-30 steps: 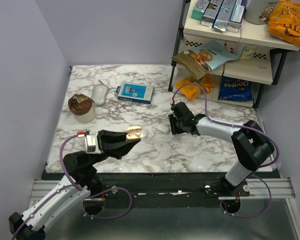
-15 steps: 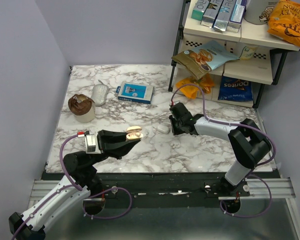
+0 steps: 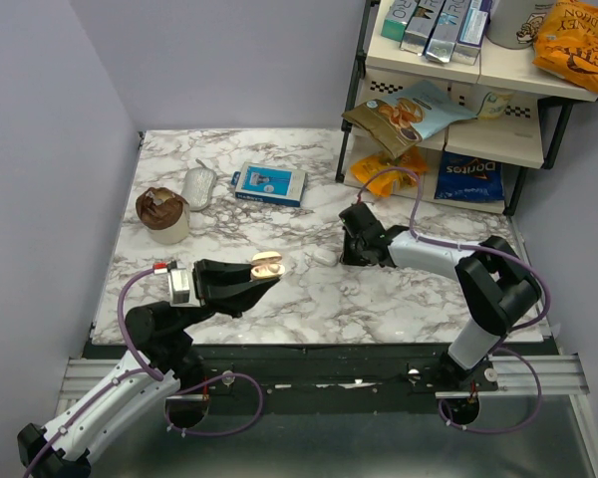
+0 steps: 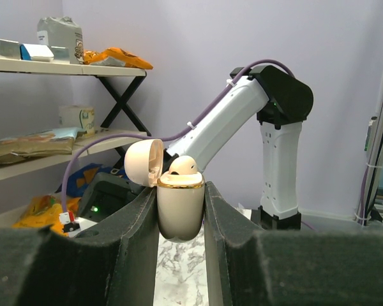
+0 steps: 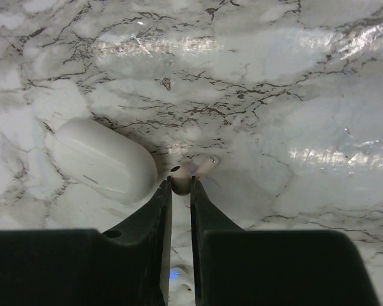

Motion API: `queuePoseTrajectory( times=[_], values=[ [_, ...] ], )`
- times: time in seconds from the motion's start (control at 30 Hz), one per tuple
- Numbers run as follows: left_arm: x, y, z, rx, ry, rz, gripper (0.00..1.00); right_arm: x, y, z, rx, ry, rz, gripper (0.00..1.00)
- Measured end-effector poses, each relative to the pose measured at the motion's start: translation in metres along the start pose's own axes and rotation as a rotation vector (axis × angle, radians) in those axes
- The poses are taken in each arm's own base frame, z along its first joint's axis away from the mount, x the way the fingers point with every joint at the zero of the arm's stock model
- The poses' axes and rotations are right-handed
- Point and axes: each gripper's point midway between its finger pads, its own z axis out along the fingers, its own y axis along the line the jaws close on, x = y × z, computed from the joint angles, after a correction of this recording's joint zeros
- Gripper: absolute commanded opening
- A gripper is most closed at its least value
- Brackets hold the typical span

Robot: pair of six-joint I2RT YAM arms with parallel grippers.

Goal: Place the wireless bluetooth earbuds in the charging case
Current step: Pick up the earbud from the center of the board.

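We find the left pincer (image 3: 262, 274) clamped on the open charging case (image 4: 180, 207), left of centre in the top view, with one earbud (image 4: 183, 166) seated inside. The right pincer (image 5: 180, 186) pinches the second earbud (image 5: 182, 178) on the tabletop (image 5: 274, 76), beside a white oval case (image 5: 105, 160).

Marble table (image 3: 229, 234) held blue box (image 3: 269, 184), clear container & brown-topped cup (image 3: 162, 214) back-left. White oval case (image 3: 324, 256) lay mid-table, earbud (image 5: 182, 180) just beside.

Open cream charging case (image 4: 180, 213) upright in the left gripper (image 4: 179, 191) — one earbud (image 4: 183, 166) inside
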Motion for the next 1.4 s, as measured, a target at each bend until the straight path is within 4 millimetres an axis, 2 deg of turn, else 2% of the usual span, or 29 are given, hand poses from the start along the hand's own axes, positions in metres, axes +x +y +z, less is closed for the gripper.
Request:
queuePoseTrajectory(
  times=[0.23, 0.4, 0.47, 0.5, 0.6, 0.7, 0.8, 0.93, 1.17, 1.27, 1.4],
  values=[
    [-0.002, -0.001, -0.001, 0.002, -0.005, 0.002, 0.0, 0.0, 0.004, -0.004, 0.02, -0.004, 0.305, 0.01],
    [-0.003, -0.002, -0.001, 0.002, -0.008, 0.003, 0.0, -0.001, -0.017, -0.013, 0.076, -0.041, 0.587, 0.01],
    [-0.003, -0.002, -0.002, 0.002, -0.009, 0.004, 0.0, 0.0, -0.025, -0.013, 0.101, -0.045, 0.672, 0.11],
    [-0.003, -0.002, -0.002, 0.002, -0.008, 0.003, 0.0, 0.0, -0.028, -0.012, 0.109, -0.046, 0.702, 0.24],
    [-0.003, -0.002, -0.002, 0.001, -0.008, 0.003, 0.0, -0.002, -0.033, -0.01, 0.12, -0.047, 0.744, 0.46],
    [-0.003, -0.002, -0.002, 0.001, -0.008, 0.003, 0.0, -0.003, -0.035, -0.01, 0.121, -0.047, 0.736, 0.57],
    [-0.003, -0.002, -0.002, 0.0, -0.007, 0.003, 0.0, -0.003, -0.036, -0.01, 0.122, -0.047, 0.697, 0.63],
    [-0.003, -0.002, -0.002, 0.0, -0.007, 0.002, 0.0, -0.007, -0.036, -0.015, 0.113, -0.049, 0.588, 0.64],
    [0.0, -0.001, -0.002, -0.004, 0.003, -0.003, 0.0, -0.044, -0.029, -0.033, 0.047, -0.112, 0.117, 0.53],
    [0.003, 0.001, -0.001, -0.007, 0.012, -0.008, 0.0, -0.042, -0.032, -0.034, 0.027, -0.096, -0.09, 0.5],
    [0.01, 0.004, 0.0, -0.016, 0.034, -0.02, 0.0, -0.031, -0.035, -0.028, 0.003, -0.039, -0.28, 0.51]
  ],
)
